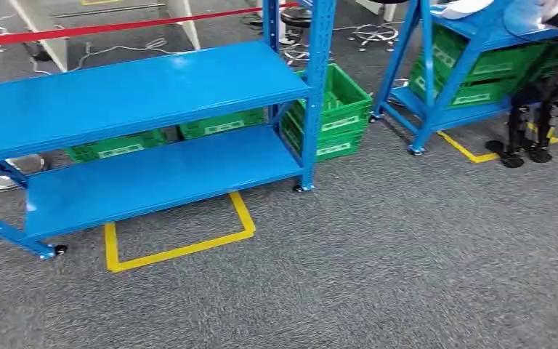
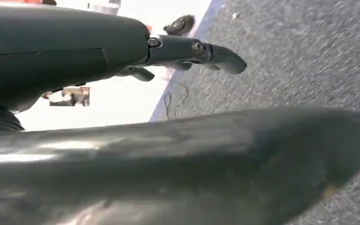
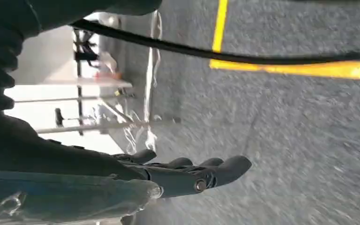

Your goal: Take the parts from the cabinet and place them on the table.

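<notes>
Left hand (image 2: pixel 187 54): fingers extended, apart, nothing in it, hanging over carpet. Right hand (image 3: pixel 187 173): same, released, fingers stretched over carpet near yellow floor tape (image 3: pixel 304 69). Blue rack (image 1: pixel 138 94) ahead-left of camera; both shelves bare. Green crates (image 1: pixel 330 109) behind rack and beside its right post; parts inside not discernible. Neither hand clearly nearer the rack. No bench seen.

Left hand (image 2: pixel 187 54) and right hand (image 3: pixel 187 173) hang with fingers extended, holding nothing.

High head view; floor-facing wrist views.
</notes>
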Available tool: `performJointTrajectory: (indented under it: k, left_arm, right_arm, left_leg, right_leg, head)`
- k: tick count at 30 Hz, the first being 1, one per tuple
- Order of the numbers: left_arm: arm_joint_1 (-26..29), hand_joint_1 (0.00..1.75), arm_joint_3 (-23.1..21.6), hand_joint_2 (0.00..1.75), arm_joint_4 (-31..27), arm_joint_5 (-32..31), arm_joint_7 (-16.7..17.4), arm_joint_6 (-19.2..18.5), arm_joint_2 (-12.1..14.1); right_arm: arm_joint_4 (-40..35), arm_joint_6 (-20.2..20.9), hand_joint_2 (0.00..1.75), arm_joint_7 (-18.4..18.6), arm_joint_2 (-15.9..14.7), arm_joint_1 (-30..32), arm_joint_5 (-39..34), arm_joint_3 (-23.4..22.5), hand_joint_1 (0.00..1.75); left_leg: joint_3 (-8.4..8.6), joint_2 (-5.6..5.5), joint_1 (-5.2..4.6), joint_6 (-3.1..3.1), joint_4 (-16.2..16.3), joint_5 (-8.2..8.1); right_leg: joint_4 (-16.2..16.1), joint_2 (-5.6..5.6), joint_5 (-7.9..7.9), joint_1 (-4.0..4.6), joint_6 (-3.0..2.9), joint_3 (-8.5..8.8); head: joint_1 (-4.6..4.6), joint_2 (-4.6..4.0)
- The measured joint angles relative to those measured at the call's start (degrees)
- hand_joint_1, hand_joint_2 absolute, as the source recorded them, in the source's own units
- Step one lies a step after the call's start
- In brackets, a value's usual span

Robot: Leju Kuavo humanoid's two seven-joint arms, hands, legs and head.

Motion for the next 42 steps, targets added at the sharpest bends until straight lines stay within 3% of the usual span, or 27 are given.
performJointTrajectory:
  k: [2,3,4,5,7,8,9,10,12,14,18,20,21,23,24,25,27,28,29,33,34,35,36,38,39,40,42]
  left_arm:
    - [0.3,0.0,0.0,0.0,0.0,0.0,0.0,0.0,0.0]
    - [0.4,0.0,0.0,0.0,0.0,0.0,0.0,0.0,0.1]
    - [0.5,0.0,0.0,0.0,0.0,0.0,0.0,0.0,0.1]
    - [0.4,0.0,0.0,0.0,0.0,0.0,0.0,0.0,0.1]
    - [0.0,0.0,0.0,0.0,0.0,0.0,0.0,0.0,0.1]
    - [0.0,0.0,0.0,0.0,0.0,0.0,0.0,-0.1,0.1]
    - [0.1,0.0,0.0,0.0,0.0,0.0,0.0,-0.1,0.1]
    - [0.2,0.0,0.0,0.0,0.0,0.0,0.0,-0.1,0.1]
    - [0.2,0.0,0.0,0.0,0.0,0.0,0.0,-0.1,0.1]
    - [-0.2,0.0,0.0,0.0,0.0,0.0,0.0,-0.1,0.1]
    - [0.0,0.0,0.0,0.0,0.0,0.0,0.0,0.0,0.2]
    - [0.1,0.0,0.0,0.0,0.0,0.0,0.0,0.0,0.1]
    - [0.0,0.0,0.0,0.0,0.0,0.0,0.0,0.0,0.1]
    - [0.0,0.0,0.0,0.0,0.0,0.0,0.0,0.0,0.0]
    - [0.0,0.0,0.0,0.0,0.0,0.0,0.0,0.0,0.0]
    - [0.1,0.0,0.0,0.0,0.0,0.0,0.0,0.0,0.0]
    - [0.1,0.0,0.0,0.0,0.0,0.0,0.0,-0.2,0.0]
    - [0.0,0.0,0.0,0.0,0.0,0.0,0.0,-0.2,0.0]
    - [0.0,0.0,0.0,0.0,0.0,0.0,0.0,-0.2,0.0]
    - [0.3,0.0,0.0,0.0,0.1,0.0,0.0,-0.2,0.1]
    - [0.4,0.0,0.0,0.0,0.1,0.0,0.0,-0.2,0.2]
    - [0.3,0.0,0.0,0.0,0.1,0.0,0.0,-0.2,0.2]
    - [0.1,0.0,0.0,0.0,0.1,-0.1,0.0,-0.2,0.2]
    - [-0.1,0.0,0.0,0.0,0.1,-0.1,0.0,-0.2,0.2]
    - [0.0,0.0,0.0,0.0,0.1,-0.2,0.0,-0.2,0.1]
    - [0.1,0.0,0.0,0.0,0.1,-0.2,0.0,-0.2,0.1]
    - [0.2,0.0,0.0,0.0,0.1,-0.5,0.0,-0.2,0.2]
  right_arm:
    - [0.0,0.0,1.75,0.0,0.0,-0.1,0.0,0.0,0.0]
    - [0.0,0.0,1.75,0.0,0.0,-0.1,0.0,0.0,0.0]
    - [0.0,0.0,1.75,0.0,0.0,-0.1,0.0,0.0,0.0]
    - [0.0,0.0,1.75,0.0,0.0,-0.1,0.0,0.0,0.0]
    - [0.0,0.0,1.75,0.1,0.0,0.3,0.0,0.0,0.0]
    - [0.0,0.0,1.75,0.2,0.0,0.4,0.0,0.0,0.0]
    - [0.0,0.0,1.75,0.3,0.0,0.4,0.0,0.0,0.0]
    - [0.0,0.0,1.75,0.3,0.0,0.3,0.0,0.0,0.0]
    - [0.0,0.0,1.75,0.3,0.0,0.2,0.0,0.0,0.0]
    - [0.0,0.0,1.75,0.3,0.0,0.2,0.0,0.0,0.0]
    - [0.0,0.0,1.75,0.3,0.0,-0.2,0.0,0.0,0.0]
    - [0.0,0.0,1.75,0.3,0.0,-0.2,0.0,0.0,0.0]
    - [0.0,0.0,1.75,0.4,0.0,0.0,0.0,0.0,0.0]
    - [0.0,0.0,1.75,0.4,-0.1,0.2,0.0,0.0,0.0]
    - [0.0,0.0,1.75,0.4,-0.1,0.4,0.0,0.0,0.0]
    - [0.0,0.0,1.75,0.4,-0.1,0.4,0.0,0.0,0.0]
    - [0.0,0.0,1.75,0.4,-0.1,0.4,0.0,0.0,0.0]
    - [0.0,0.0,1.75,0.5,-0.1,0.3,0.0,0.0,0.0]
    - [0.0,0.0,1.75,0.5,-0.1,0.4,0.0,0.0,0.0]
    - [0.0,-0.3,1.75,0.5,-0.1,0.1,0.0,0.0,0.0]
    - [0.0,-0.3,0.0,0.5,-0.1,0.0,0.0,0.0,0.0]
    - [0.0,-0.4,0.0,0.4,-0.1,0.0,0.0,0.0,0.0]
    - [0.0,-0.4,0.0,0.3,-0.1,0.1,0.0,0.0,0.0]
    - [0.0,-0.5,0.0,0.8,-0.1,0.3,0.0,0.0,0.0]
    - [0.0,-0.5,0.0,1.2,-0.1,0.4,0.0,0.0,0.0]
    - [0.0,-0.5,1.75,1.5,-0.1,0.4,0.0,0.0,0.0]
    - [0.0,-0.4,1.75,2.1,-0.1,0.2,0.1,0.0,0.0]
  left_leg:
    - [-0.3,-1.12,0.36,-0.77,-0.5,0.42]
    - [-0.39,-1.64,0.43,-0.97,-0.4,0.51]
    - [-0.76,1.79,-0.02,-1.13,0.6,-0.49]
    - [-2.09,4.08,-0.12,-1.35,3.4,-2.53]
    - [-6.38,5.79,-0.06,-1.66,12.1,-7.0]
    - [-8.0,6.1,-0.05,-1.71,15.5,-8.16]
    - [-8.44,6.22,-0.04,-1.68,16.6,-8.01]
    - [-7.5,6.29,-0.05,-1.57,15.1,-6.61]
    - [-2.89,7.5,-0.24,-1.06,7.3,-2.48]
    - [1.45,12.9,-0.88,-0.38,0.1,-1.23]
    - [1.19,9.5,-0.7,0.86,-0.4,-1.02]
    - [1.33,8.41,-0.2,1.3,-0.6,-0.67]
    - [1.21,7.54,-0.12,1.64,-0.6,-0.56]
    - [1.1,5.81,-0.12,1.72,-0.6,-0.57]
    - [1.13,5.01,-0.12,1.72,-0.6,-0.56]
    - [1.18,4.15,-0.07,1.68,-0.6,-0.54]
    - [1.34,2.28,0.09,1.39,-0.5,-0.47]
    - [1.33,1.5,0.23,1.05,-0.4,-0.49]
    - [1.01,0.76,-0.03,0.55,0.0,-0.59]
    - [0.31,-1.55,0.59,-1.01,-0.6,0.17]
    - [0.29,-0.73,0.62,-1.13,-0.3,-0.11]
    - [-0.57,2.78,0.18,-1.31,1.4,-1.52]
    - [-2.44,4.55,0.19,-1.48,4.9,-3.74]
    - [-6.87,6.06,0.23,-1.68,13.9,-7.71]
    - [-8.14,6.23,0.23,-1.69,16.6,-8.23]
    - [-7.88,6.26,0.23,-1.63,16.3,-7.35]
    - [-4.35,6.28,0.19,-1.24,10.0,-3.16]
  right_leg:
    - [0.2,-0.99,0.09,0.43,-0.78,0.21]
    - [-0.2,-1.92,0.45,-0.02,-1.32,0.26]
    - [-0.3,-2.63,0.59,0.1,-1.58,0.32]
    - [-0.4,-3.34,0.6,0.18,-1.92,0.31]
    - [-0.4,-5.23,0.54,0.45,-2.17,0.17]
    - [-0.3,-6.18,0.49,0.55,-2.25,0.09]
    - [-0.3,-7.13,0.43,0.62,-2.33,0.08]
    - [-0.3,-7.93,0.4,0.7,-2.36,0.1]
    - [-0.3,-9.29,0.29,0.78,-2.23,0.3]
    - [0.0,-10.48,-0.22,1.52,-1.61,0.5]
    - [-0.6,-13.29,-0.43,1.58,-0.59,1.47]
    - [2.3,-7.34,-2.61,1.2,0.31,0.24]
    - [6.5,-5.82,-4.86,1.04,0.44,-1.71]
    - [15.5,-5.05,-8.37,1.05,0.62,-6.15]
    - [17.0,-5.05,-8.24,1.02,0.62,-7.14]
    - [16.0,-5.05,-6.86,0.96,0.61,-6.98]
    - [7.7,-4.42,-1.59,0.64,0.65,-3.34]
    - [2.7,-2.53,0.66,0.28,0.85,-1.0]
    - [0.1,0.86,0.12,-0.13,0.91,0.09]
    - [-0.2,-1.28,0.4,0.39,-0.94,0.44]
    - [-0.5,-2.26,0.65,0.11,-1.37,0.55]
    - [-0.6,-2.65,0.63,0.19,-1.7,0.64]
    - [-0.6,-3.32,0.57,0.32,-1.9,0.58]
    - [-0.6,-4.77,0.49,0.57,-2.09,0.47]
    - [-0.6,-5.34,0.46,0.61,-2.13,0.43]
    - [-0.6,-5.66,0.46,0.63,-2.13,0.45]
    - [-0.6,-6.01,0.44,0.65,-2.09,0.55]
  head:
    - [0.05,0.0]
    - [0.05,0.0]
    - [-0.08,0.0]
    - [-0.76,0.0]
    - [-0.89,0.0]
    - [-0.89,0.0]
    - [-0.87,0.0]
    - [-0.89,0.0]
    - [-0.89,0.0]
    - [-1.04,0.0]
    - [-0.98,0.0]
    - [-0.55,0.0]
    - [-0.28,0.0]
    - [-0.09,0.0]
    - [0.05,0.0]
    - [0.09,0.0]
    - [0.05,0.0]
    - [0.13,0.0]
    - [0.29,0.0]
    - [0.33,0.0]
    - [0.29,0.0]
    - [-0.21,0.0]
    - [-0.46,0.0]
    - [-0.41,0.0]
    - [-0.46,0.0]
    - [-0.41,0.0]
    - [-0.46,0.0]
